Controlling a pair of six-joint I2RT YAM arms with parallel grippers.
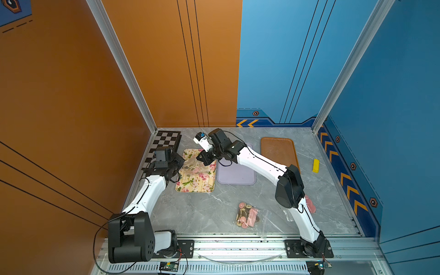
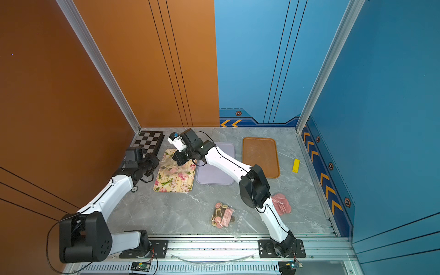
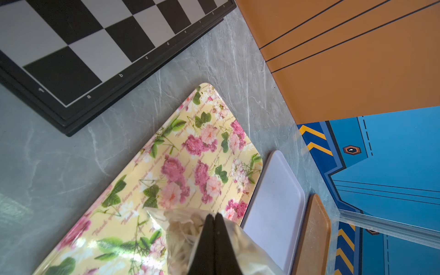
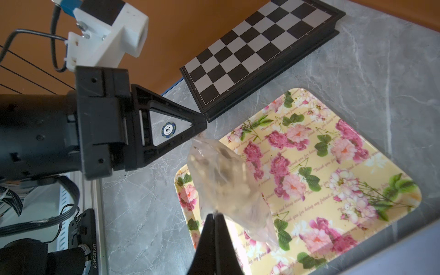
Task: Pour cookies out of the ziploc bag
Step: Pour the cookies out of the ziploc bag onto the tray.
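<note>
Step in hand: pouring. Both grippers are holding the ziploc bag (image 4: 228,181) in the air over the floral tray (image 4: 357,133).

- The left gripper (image 4: 202,122) is pinching one corner, jaws together on the film.
- The right gripper (image 4: 214,217) is clamping the opposite end, jaws likewise pressed onto the plastic.
- The bag is sagging loosely between the two grips.

Cookies: the only ones showing clearly are lying elsewhere.

- A mixed heap (image 1: 246,215) is sitting inside a second clear bag (image 1: 263,222) on the table near the front rail.
- A pile of pink discs (image 2: 282,203) is lying just beside the right arm.
- Inside the held bag many blurred, pale cookies are showing through.

Judgement: the held bag is still holding a good many cookies. The next move is probably calling for the open mouth to be tipped downward and the bag shaken gently, kept above the floral tray so nothing lands on the chessboard (image 4: 257,47) or the lavender tray (image 1: 235,176).

Hard to make out:

- I cannot tell which end of the bag is the mouth, or whether the seal is open.
- The bag is covering the tray surface directly below it.
- Pink patches there (image 1: 195,170) in both top views could be discs or printed roses.
- The right arm is hiding part of the pink pile in a top view.
</note>
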